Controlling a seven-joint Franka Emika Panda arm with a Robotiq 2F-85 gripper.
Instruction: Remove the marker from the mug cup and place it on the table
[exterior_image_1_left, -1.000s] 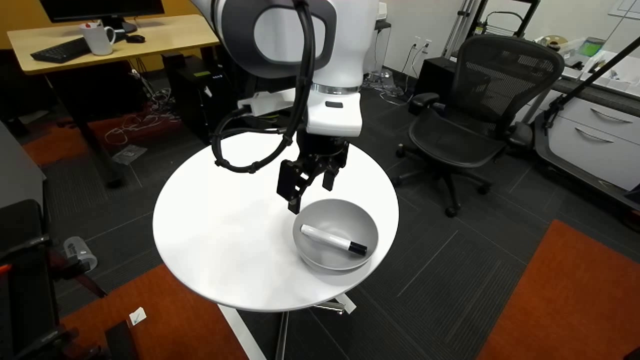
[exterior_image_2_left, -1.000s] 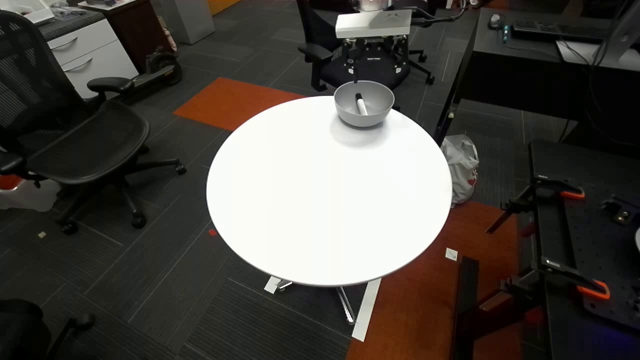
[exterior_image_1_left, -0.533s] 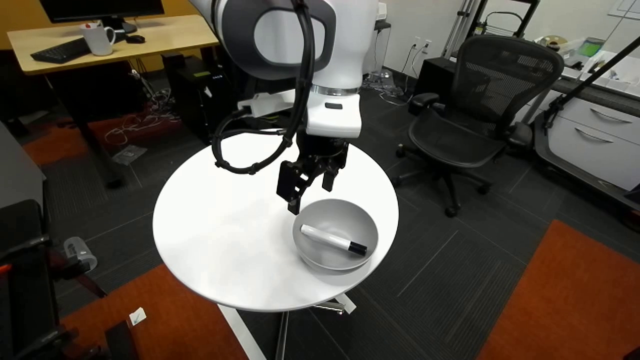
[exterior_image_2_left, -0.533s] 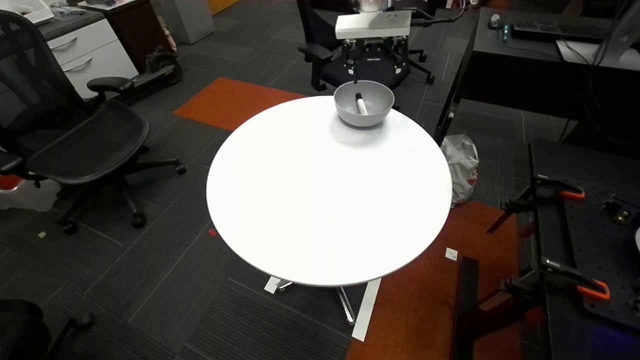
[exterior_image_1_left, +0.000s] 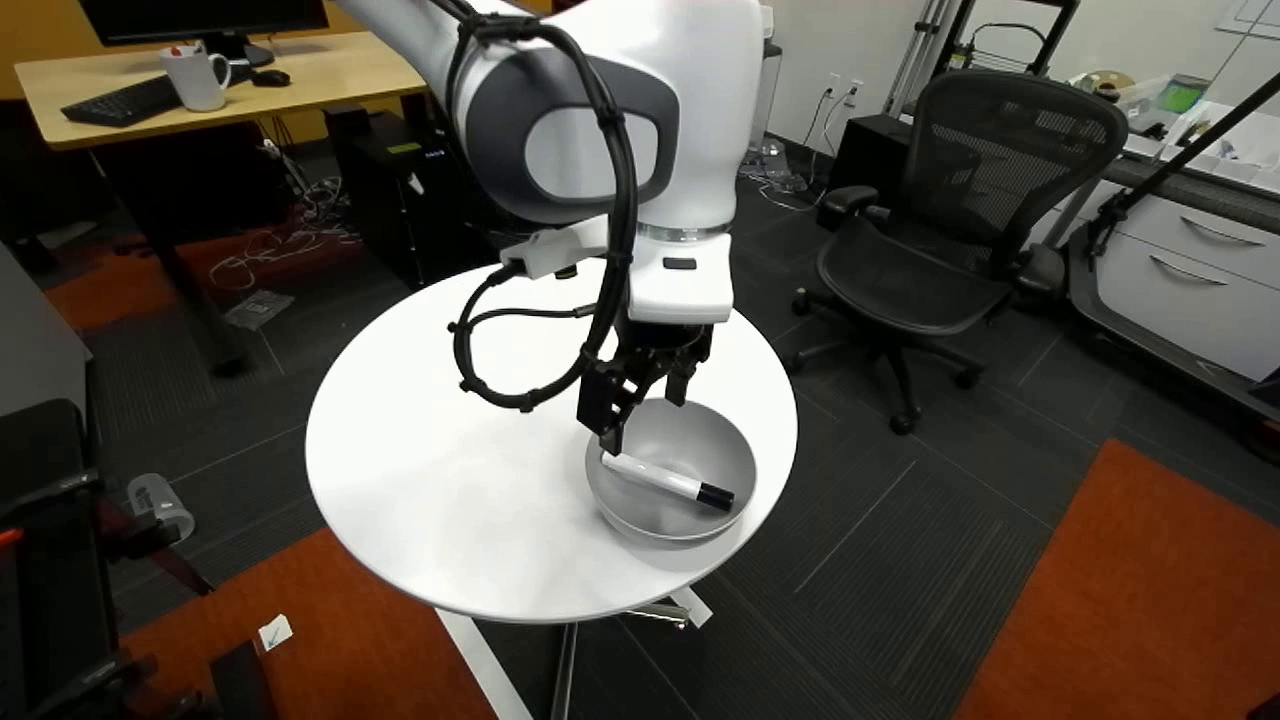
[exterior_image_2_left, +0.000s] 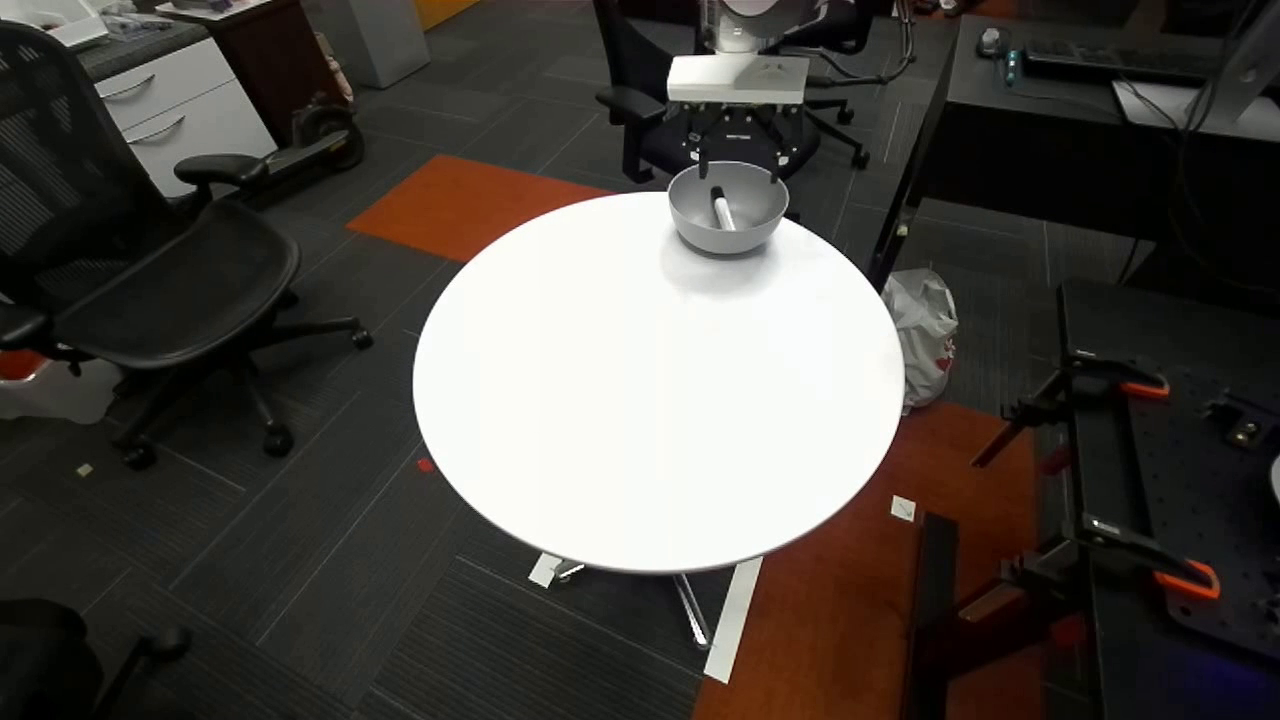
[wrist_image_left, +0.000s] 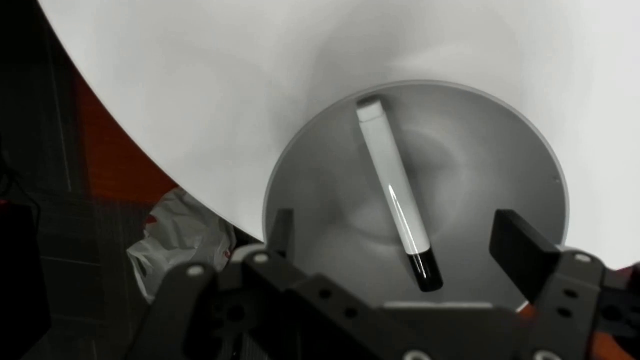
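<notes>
The mug cup, a wide grey bowl (exterior_image_1_left: 725, 440), stands upright on the round white table (exterior_image_1_left: 450, 480) near its edge. It also shows in an exterior view (exterior_image_2_left: 725, 242) and the wrist view (wrist_image_left: 480, 150). The marker (exterior_image_1_left: 655, 474), white with a black end, lies slanted inside the bowl, and shows in an exterior view (exterior_image_2_left: 722, 210) and the wrist view (wrist_image_left: 397, 185). My gripper (exterior_image_1_left: 645, 420) is open and empty above the bowl. In the wrist view its fingers (wrist_image_left: 392, 225) stand wide apart, one on each side of the marker's black-end half, apart from it.
The bowl's rim (wrist_image_left: 425, 81) surrounds the marker. A black office chair (exterior_image_1_left: 960, 200) stands beside the table. A light-wood desk (exterior_image_1_left: 340, 70) with a white mug (exterior_image_1_left: 195, 78) stands behind. A plastic bag (exterior_image_2_left: 920, 330) lies on the floor beside the table.
My gripper has moved down and over the bowl, mostly in the last half second. It stays open. The bowl and the marker have not moved.
</notes>
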